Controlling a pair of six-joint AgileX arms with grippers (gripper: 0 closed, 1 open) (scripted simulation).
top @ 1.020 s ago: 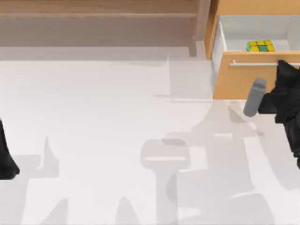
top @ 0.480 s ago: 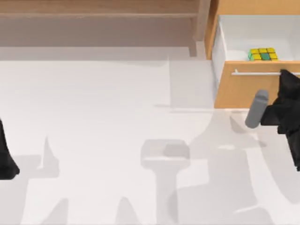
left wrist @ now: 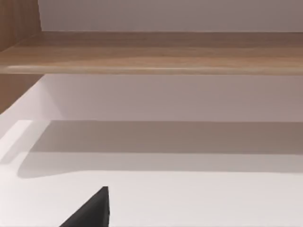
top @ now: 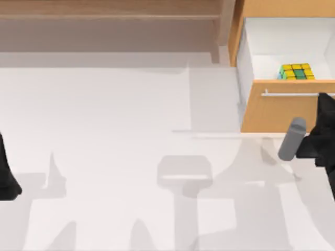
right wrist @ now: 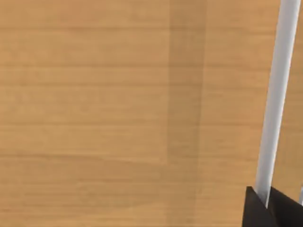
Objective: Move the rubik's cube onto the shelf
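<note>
The right gripper sits at the right edge of the top view, clamped on the silver handle of the drawer; the right wrist view shows the bar running between its dark fingertips. The drawer stands open, and the cube lies inside it at the upper right of the frame, close against the inner side of the front panel. The shelf runs along the upper left, well apart from the cube.

To do this step well, pull straight along the drawer's slide so the bar does not twist between the fingers. The cube looks reachable from above, though its lower edge is probably hidden by the panel, so a little more opening may help. Then release, lift clear of the handle, and descend onto the cube.

The left arm rests parked at the left edge; I cannot tell how its fingers stand.
</note>
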